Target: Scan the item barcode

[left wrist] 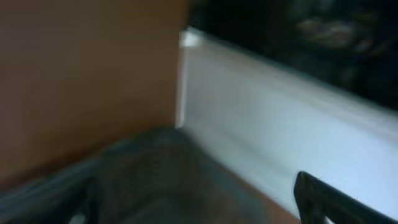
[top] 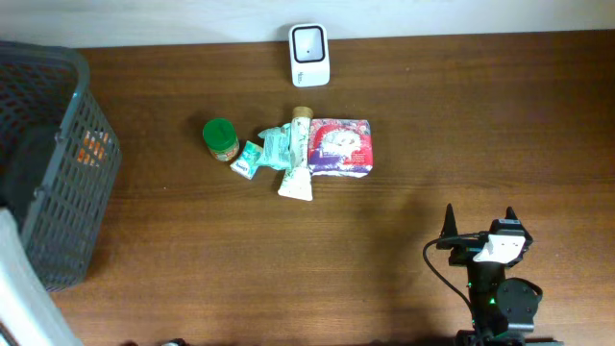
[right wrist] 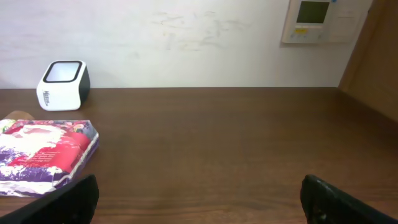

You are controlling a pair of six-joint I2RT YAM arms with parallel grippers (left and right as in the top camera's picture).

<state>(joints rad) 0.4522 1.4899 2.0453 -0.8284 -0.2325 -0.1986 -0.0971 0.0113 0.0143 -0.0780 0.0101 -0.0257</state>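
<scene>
Both hands stand wide and empty, right hand (top: 479,211) at five o'clock, left hand (left wrist: 196,202) blurred, so reaching the pink packet (top: 339,147) mid-bench I may drag the tube (top: 299,154) just beside it.

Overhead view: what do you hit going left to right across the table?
basket → green-lidded jar → small green packet → tube → red-and-purple pack → right gripper. The scanner is left out: it sits at the far edge, in line with both the tube and the pack.
</scene>
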